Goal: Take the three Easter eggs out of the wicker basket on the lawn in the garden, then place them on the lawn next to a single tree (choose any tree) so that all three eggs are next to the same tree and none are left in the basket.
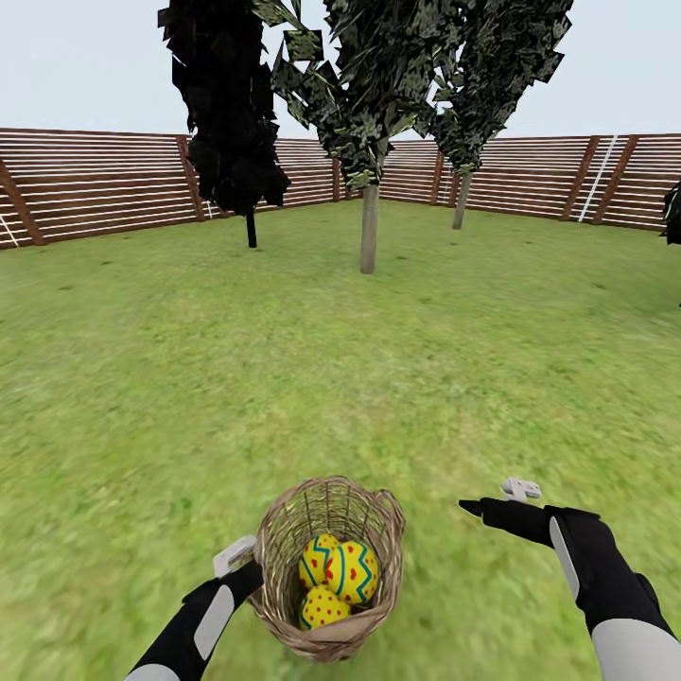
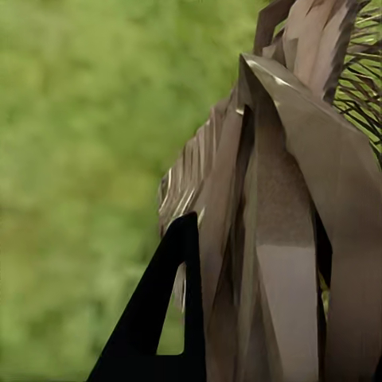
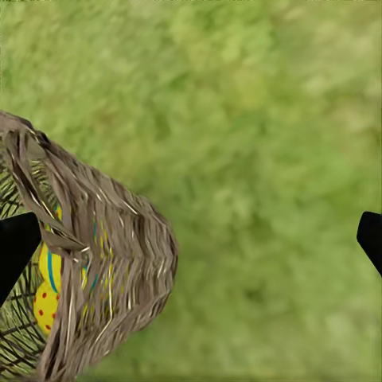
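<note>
Head view: the basket (image 1: 329,567) sits at near centre over the lawn (image 1: 284,378), tilted, with three eggs (image 1: 339,579) inside, bunched together. Left hand (image 1: 248,566) is against the basket's left wall; in the left wrist view one dark finger (image 2: 151,318) lies just beside the woven rim (image 2: 278,199). Whether it has hold of the rim I cannot tell. Right hand (image 1: 492,499) is to the right of the basket, apart from it, holding nothing; the right wrist view shows its fingers spread wide. Two pale-trunked trees (image 1: 369,227) stand far ahead, before the fence (image 1: 95,189).
</note>
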Controlling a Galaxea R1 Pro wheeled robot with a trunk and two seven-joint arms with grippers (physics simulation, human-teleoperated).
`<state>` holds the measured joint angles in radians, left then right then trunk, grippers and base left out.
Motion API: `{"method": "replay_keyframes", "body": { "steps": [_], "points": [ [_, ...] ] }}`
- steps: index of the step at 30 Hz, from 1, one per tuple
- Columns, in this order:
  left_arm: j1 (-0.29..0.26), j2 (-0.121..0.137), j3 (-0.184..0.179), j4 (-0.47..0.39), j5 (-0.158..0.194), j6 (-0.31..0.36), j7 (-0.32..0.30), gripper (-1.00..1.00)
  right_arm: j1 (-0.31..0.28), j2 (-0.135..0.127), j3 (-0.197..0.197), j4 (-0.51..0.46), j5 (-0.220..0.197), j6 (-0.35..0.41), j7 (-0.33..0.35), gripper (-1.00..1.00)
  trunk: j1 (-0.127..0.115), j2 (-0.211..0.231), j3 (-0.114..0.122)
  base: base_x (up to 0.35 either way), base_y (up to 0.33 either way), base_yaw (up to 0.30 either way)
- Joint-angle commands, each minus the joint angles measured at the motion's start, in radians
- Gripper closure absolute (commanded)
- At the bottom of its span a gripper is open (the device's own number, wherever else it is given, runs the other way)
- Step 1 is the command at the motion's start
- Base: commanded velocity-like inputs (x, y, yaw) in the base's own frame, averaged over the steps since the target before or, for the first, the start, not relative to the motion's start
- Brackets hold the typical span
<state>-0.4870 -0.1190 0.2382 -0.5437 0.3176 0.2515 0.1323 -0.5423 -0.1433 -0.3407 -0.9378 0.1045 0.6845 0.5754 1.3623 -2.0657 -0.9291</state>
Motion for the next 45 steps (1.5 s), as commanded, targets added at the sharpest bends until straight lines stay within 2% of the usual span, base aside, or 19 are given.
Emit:
{"method": "replay_keyframes", "body": {
  "steps": [1,38,45],
  "points": [
    [0.001,-0.001,0.003,0.000,0.011,0.006,0.004,1.00,-0.001,0.000,-0.003,-0.001,0.011,0.003,0.010,-1.00,0.000,0.000,-0.001,0.000,0.000,0.000],
    [0.001,-0.004,0.001,-0.006,0.011,0.008,0.003,1.00,-0.001,0.007,-0.001,0.001,0.009,0.001,0.008,-1.00,-0.142,0.259,0.115,0.000,0.000,0.000],
    [0.001,-0.004,0.000,-0.056,0.011,0.013,0.001,1.00,-0.001,0.008,-0.001,0.001,0.009,0.001,0.006,-1.00,-0.169,0.308,0.137,0.000,0.000,0.000]
  ]
}}
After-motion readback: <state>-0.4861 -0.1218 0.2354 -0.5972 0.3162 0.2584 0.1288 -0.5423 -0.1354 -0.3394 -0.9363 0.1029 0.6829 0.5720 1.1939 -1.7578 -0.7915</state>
